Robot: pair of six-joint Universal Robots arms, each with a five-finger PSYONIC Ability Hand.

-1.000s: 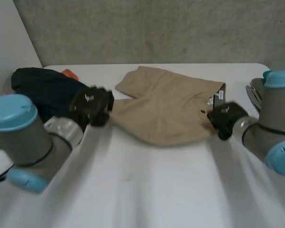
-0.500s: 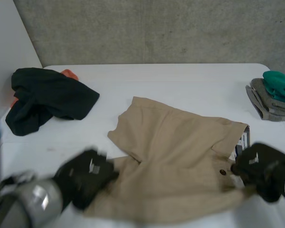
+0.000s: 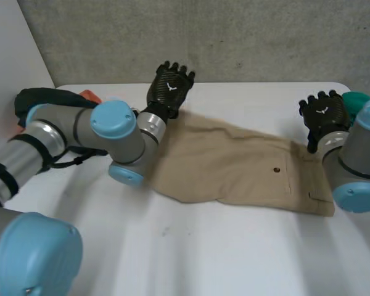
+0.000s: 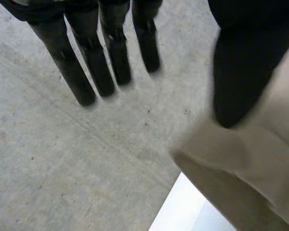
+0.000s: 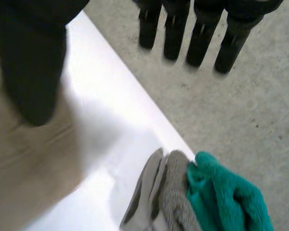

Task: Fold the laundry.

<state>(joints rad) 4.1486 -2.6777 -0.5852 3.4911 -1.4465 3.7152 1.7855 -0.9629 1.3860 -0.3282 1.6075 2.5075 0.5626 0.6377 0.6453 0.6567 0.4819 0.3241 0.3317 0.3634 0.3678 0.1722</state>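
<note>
Folded tan shorts (image 3: 234,166) (round button (image 3: 276,169)), smooth table (image 3: 234,259).

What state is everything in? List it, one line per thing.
Tan shorts: folded in half, lying flat on the table.
Left hand: open, fingers straight, at the shorts' far edge.
Right hand: open, fingers straight, at the shorts' other end.
Dark garment: crumpled, unfolded.
Grey and teal stack: folded, piled.
</note>
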